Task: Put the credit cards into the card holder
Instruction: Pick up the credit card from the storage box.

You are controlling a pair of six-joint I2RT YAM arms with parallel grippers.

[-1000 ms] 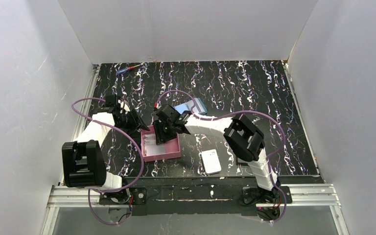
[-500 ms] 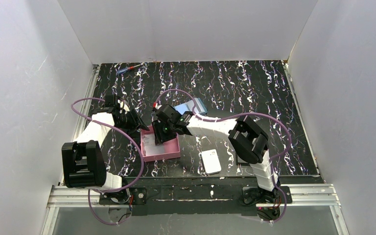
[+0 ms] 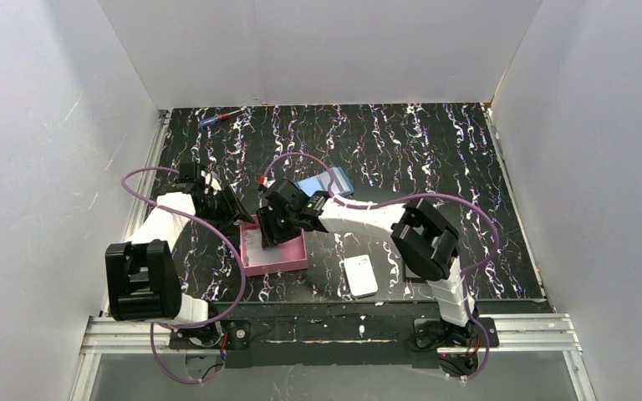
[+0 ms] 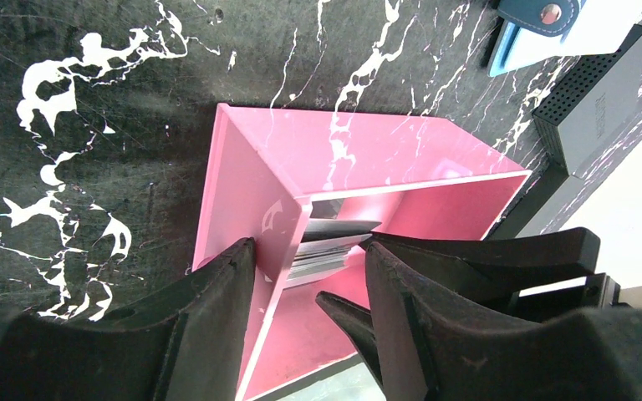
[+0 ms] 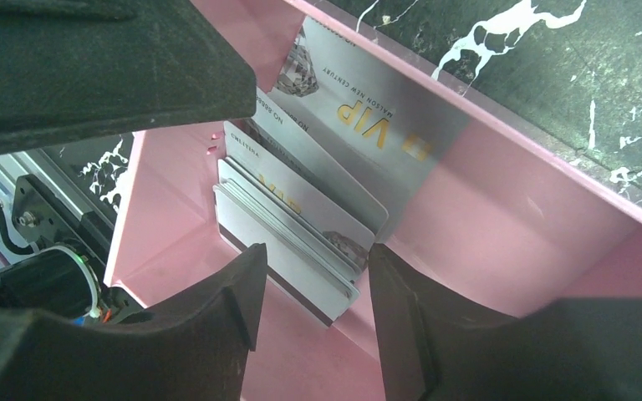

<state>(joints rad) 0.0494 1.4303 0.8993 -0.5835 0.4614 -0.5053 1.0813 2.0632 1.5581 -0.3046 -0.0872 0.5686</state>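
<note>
Cards (image 5: 301, 238) lean against tray (image 5: 510, 242) wall, apparently.

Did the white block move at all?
No. The white block lies at the same spot by the table's near edge, right of the pink tray.

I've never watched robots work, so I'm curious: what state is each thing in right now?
Pale silver-grey plastic cards: stacked on edge, leaning in the tray's corner.
Square pink plastic tray: resting flat, holding the cards.
Teal-blue fold-over card holder: lying unfolded, beyond the tray.
Left gripper: open, straddling the tray's wall.
Right gripper: open, fingers either side of the cards.
White rounded block: lying flat.
</note>
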